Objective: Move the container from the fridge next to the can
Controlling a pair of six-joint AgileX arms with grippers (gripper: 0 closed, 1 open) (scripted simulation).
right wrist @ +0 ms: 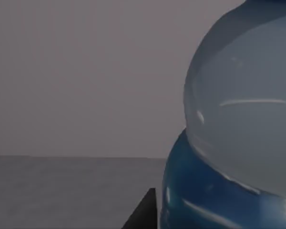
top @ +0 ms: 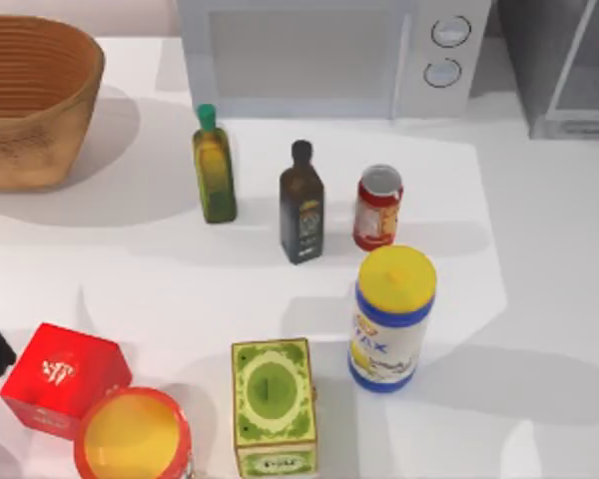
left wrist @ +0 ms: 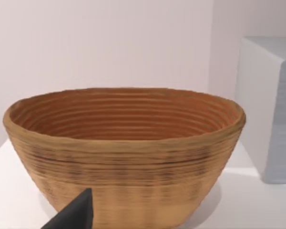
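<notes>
Can (top: 377, 208) left of fridge (top: 564, 65)

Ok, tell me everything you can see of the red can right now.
The can is a small red cylinder with a silvery-white top and a pale yellowish label band round its body. It stands upright on the white table, in front of the white microwave, just right of the dark black-capped bottle and behind the taller yellow-lidded canister. Nothing touches it; a gap of bare table lies on either side, and no gripper is near it.
</notes>
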